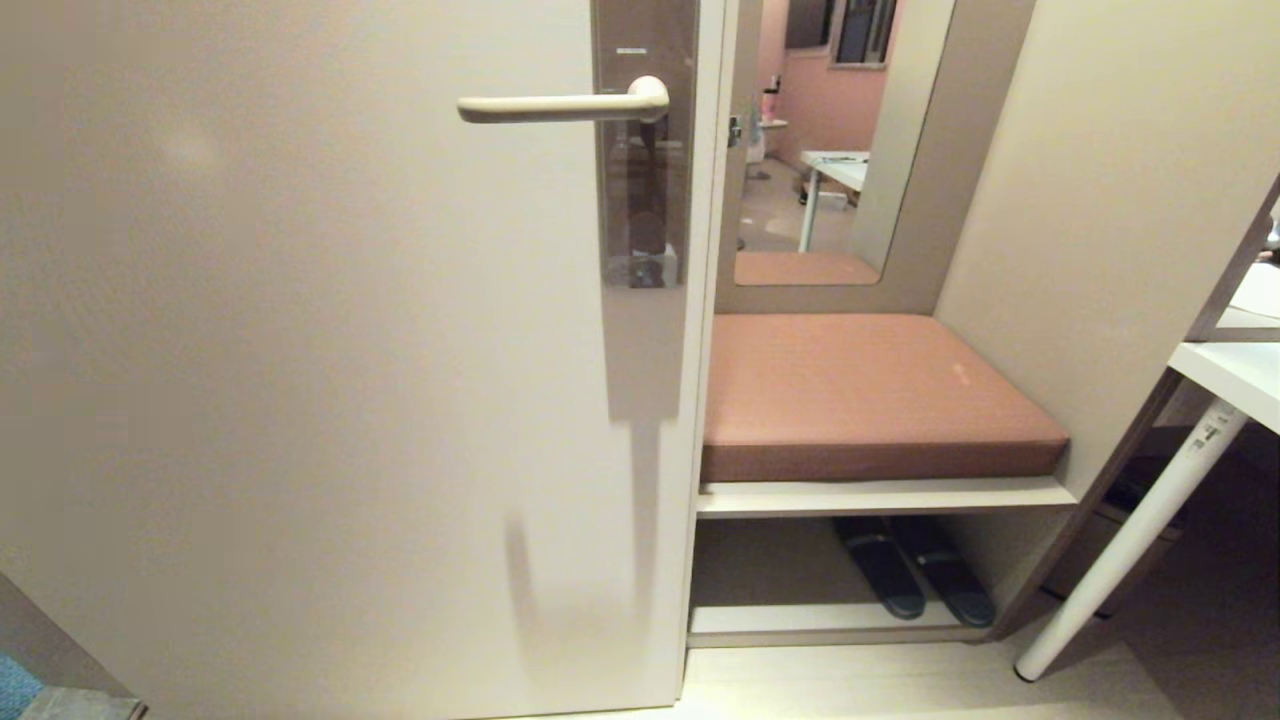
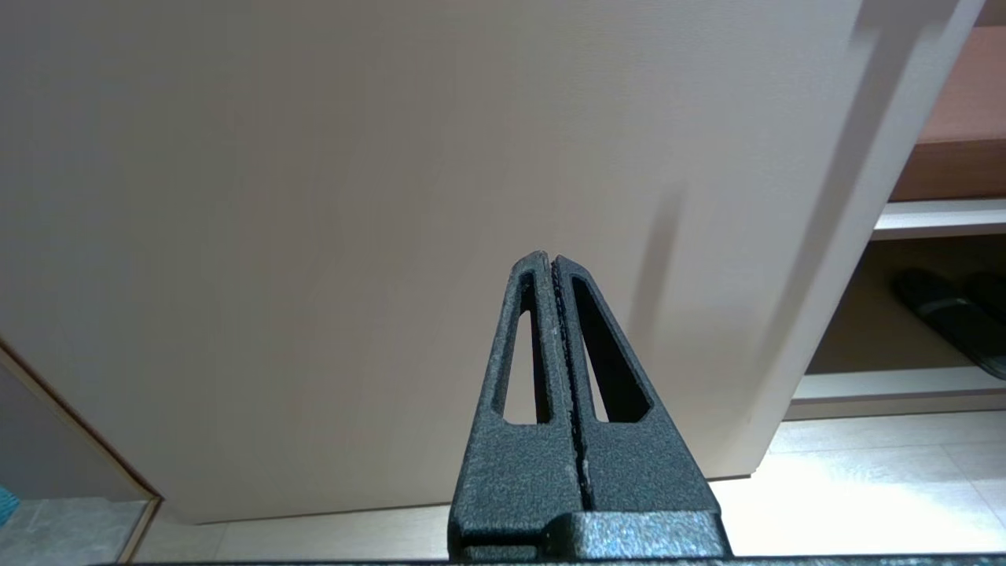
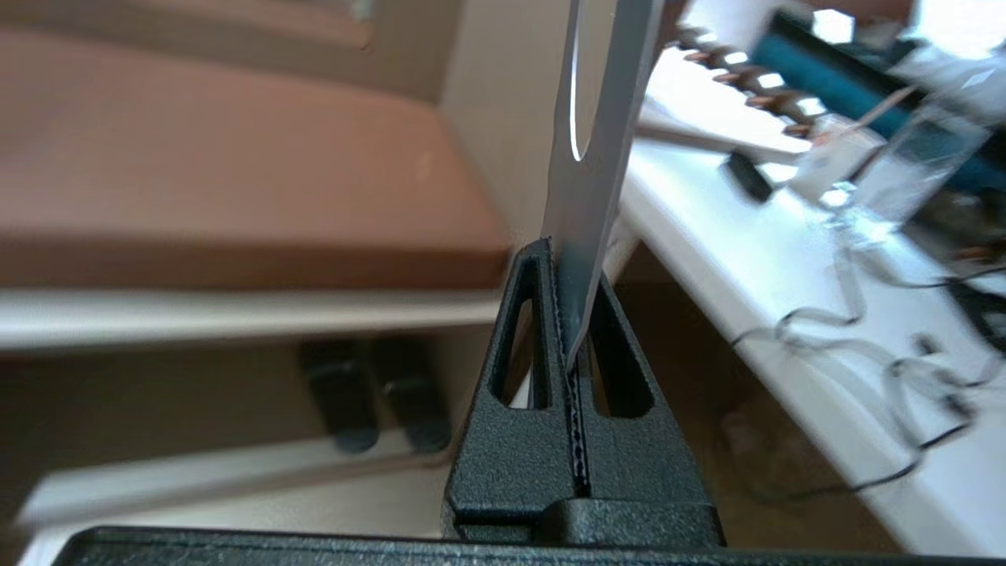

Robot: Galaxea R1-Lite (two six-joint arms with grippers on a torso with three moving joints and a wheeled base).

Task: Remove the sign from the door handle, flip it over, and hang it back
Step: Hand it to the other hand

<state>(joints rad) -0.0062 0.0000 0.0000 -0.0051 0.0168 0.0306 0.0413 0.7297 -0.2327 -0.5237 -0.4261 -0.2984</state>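
Gripping the sign (image 3: 591, 149) edge-on between its closed fingers, the right gripper (image 3: 567, 271) is holding it out in front of the brown bench cushion (image 3: 220, 157) and beside a white desk (image 3: 754, 259) strewn with cables; neither is showing in the head view. The sign's hole is facing the far end, and its printed sides cannot be read. The door handle (image 1: 565, 104) is sitting bare on the cream door (image 1: 300, 380). The left gripper (image 2: 552, 271) is hanging low before the door, its fingers pressed together on nothing. Dark slippers (image 1: 915, 580) are lying under the bench.
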